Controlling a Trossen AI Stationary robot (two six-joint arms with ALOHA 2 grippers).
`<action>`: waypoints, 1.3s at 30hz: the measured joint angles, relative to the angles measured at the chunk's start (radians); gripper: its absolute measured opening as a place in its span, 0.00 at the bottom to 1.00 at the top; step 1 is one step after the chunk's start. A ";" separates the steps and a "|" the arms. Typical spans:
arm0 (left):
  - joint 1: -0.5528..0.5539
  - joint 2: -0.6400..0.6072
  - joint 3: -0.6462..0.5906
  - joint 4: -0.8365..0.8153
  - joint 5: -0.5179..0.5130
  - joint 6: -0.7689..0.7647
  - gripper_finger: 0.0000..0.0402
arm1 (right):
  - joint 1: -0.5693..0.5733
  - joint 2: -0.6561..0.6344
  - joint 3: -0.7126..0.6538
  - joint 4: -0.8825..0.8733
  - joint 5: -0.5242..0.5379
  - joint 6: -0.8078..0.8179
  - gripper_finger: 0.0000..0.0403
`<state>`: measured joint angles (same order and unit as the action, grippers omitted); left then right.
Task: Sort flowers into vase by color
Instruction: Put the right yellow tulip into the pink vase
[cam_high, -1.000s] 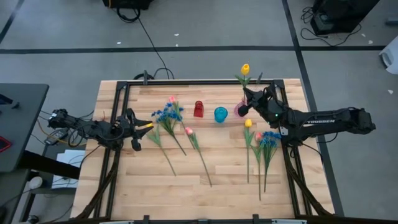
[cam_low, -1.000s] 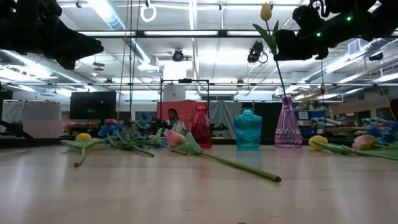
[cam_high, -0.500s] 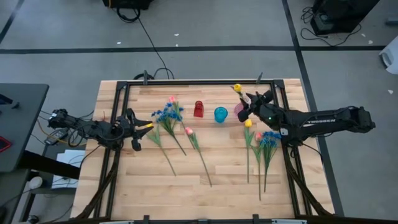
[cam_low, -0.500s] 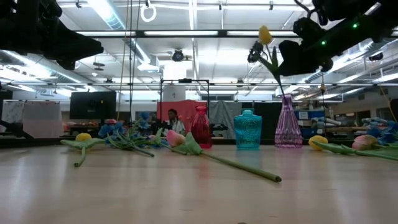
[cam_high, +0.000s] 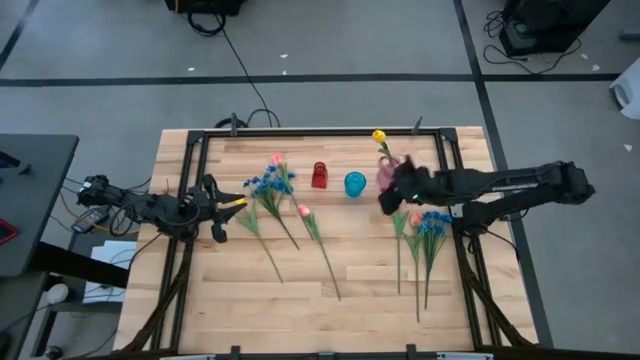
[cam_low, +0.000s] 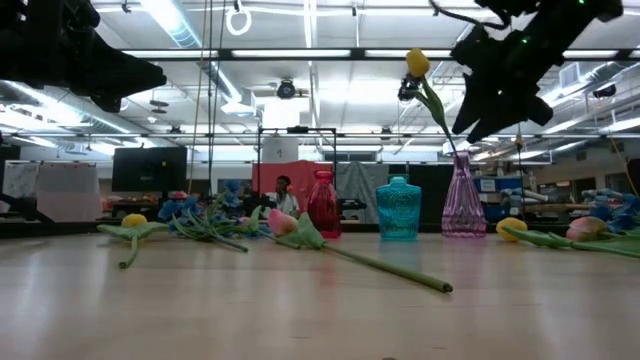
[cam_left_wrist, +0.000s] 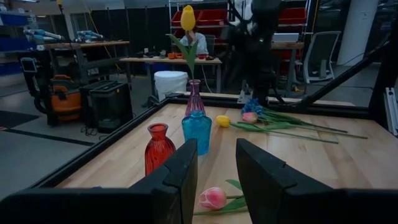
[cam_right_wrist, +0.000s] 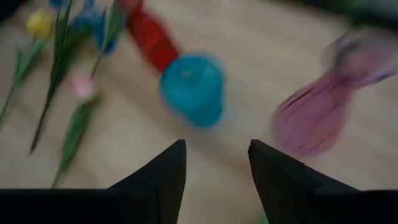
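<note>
A yellow tulip (cam_high: 379, 136) stands in the purple vase (cam_high: 388, 173) with its stem inside and leaning; its bloom (cam_low: 417, 63) shows high in the low view. A red vase (cam_high: 319, 175) and a blue vase (cam_high: 355, 184) stand beside the purple one. My right gripper (cam_high: 386, 201) hovers open just near of the purple vase (cam_right_wrist: 323, 118), touching nothing. Blue sprays (cam_high: 268, 183) and pink tulips (cam_high: 303, 210) lie on the table's left half. More flowers (cam_high: 432, 222) lie on the right. My left gripper (cam_high: 220, 212) waits open at the left edge.
Loose stems stretch toward the near edge on both sides of the table's middle (cam_high: 325, 265). A black frame (cam_high: 300, 131) borders the tabletop. A yellow tulip (cam_high: 236, 203) lies close to my left gripper. A bare strip of wood runs between the two flower groups.
My right gripper came down over the purple vase with the yellow tulip, then drew back toward the near edge, away from it. The tulip sank stem-first into the vase and now stands there alone, leaning.
</note>
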<state>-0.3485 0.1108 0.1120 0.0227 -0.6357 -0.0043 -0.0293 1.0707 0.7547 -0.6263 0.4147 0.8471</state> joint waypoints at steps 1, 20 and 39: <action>0.000 0.000 0.000 0.000 0.000 0.001 0.29 | 0.019 0.045 0.024 -0.028 -0.020 0.039 0.45; 0.000 0.000 0.000 0.000 0.000 0.003 0.29 | 0.158 0.572 0.251 -0.413 -0.468 0.375 0.26; 0.000 0.000 0.000 0.001 0.000 0.000 0.29 | 0.152 0.548 0.077 -0.256 -0.514 0.418 0.20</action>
<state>-0.3485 0.1108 0.1120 0.0235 -0.6353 -0.0045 0.1230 1.6184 0.8322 -0.8823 -0.0998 1.2656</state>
